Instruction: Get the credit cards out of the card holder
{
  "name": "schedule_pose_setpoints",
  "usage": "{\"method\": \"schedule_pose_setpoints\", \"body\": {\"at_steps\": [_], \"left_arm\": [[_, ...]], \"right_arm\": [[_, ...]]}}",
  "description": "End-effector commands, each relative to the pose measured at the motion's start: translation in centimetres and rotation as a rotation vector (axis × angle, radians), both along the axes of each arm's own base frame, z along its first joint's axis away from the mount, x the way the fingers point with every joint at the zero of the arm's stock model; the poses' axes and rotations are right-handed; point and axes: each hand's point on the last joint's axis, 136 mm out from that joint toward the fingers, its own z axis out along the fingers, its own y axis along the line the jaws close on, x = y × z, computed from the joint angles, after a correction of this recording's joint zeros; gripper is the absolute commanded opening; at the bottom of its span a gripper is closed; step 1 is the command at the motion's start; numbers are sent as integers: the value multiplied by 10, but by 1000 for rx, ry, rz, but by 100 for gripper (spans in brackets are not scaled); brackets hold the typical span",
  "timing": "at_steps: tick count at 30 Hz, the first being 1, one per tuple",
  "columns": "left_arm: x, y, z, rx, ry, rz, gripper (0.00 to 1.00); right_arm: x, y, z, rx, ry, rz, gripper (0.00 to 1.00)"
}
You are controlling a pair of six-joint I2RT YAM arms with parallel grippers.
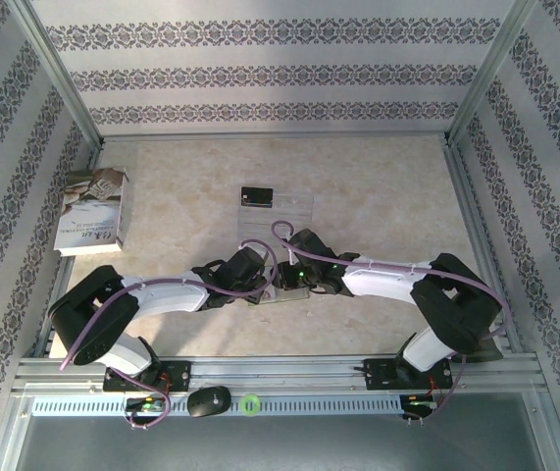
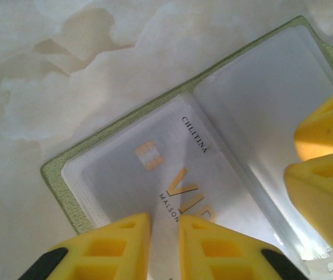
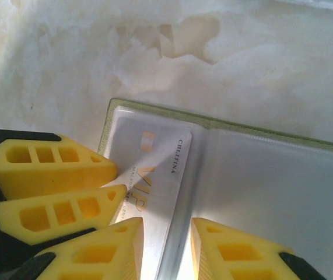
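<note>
The left gripper, narrow-set jaws' hold unclear, met the long outer edge of the silvery card; the right gripper stood with jaws apart.

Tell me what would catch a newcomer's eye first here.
The left gripper and right gripper, both bright yellow-fingered, hang close together over an open yellow-green folding card holder in the middle. A silvery-white card with gold "VIP" lettering sits in one clear pocket. A small black card lies farther back.

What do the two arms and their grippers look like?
Both the left arm and the right arm have white links, black joints and a purple cable alongside. The left gripper and right gripper have yellow wedge-shaped fingers with rectangular cut-outs.
</note>
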Motion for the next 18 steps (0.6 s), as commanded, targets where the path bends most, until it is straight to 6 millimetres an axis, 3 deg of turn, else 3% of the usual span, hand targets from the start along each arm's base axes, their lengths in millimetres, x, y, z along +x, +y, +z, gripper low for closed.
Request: {"method": "schedule_pose_setpoints", "body": {"at_steps": [1, 4, 12, 18], "left_arm": [[-20, 11, -24, 83, 86, -33, 19], [-19, 13, -23, 88, 83, -24, 27], [-12, 6, 27, 48, -43, -4, 35], [-19, -2, 23, 94, -63, -3, 35]], "right_arm": [[-2, 8, -1, 13, 11, 30, 28], [-2, 6, -2, 8, 9, 24, 28], [3, -5, 5, 13, -14, -6, 28], [6, -14, 8, 17, -27, -25, 28]]}}
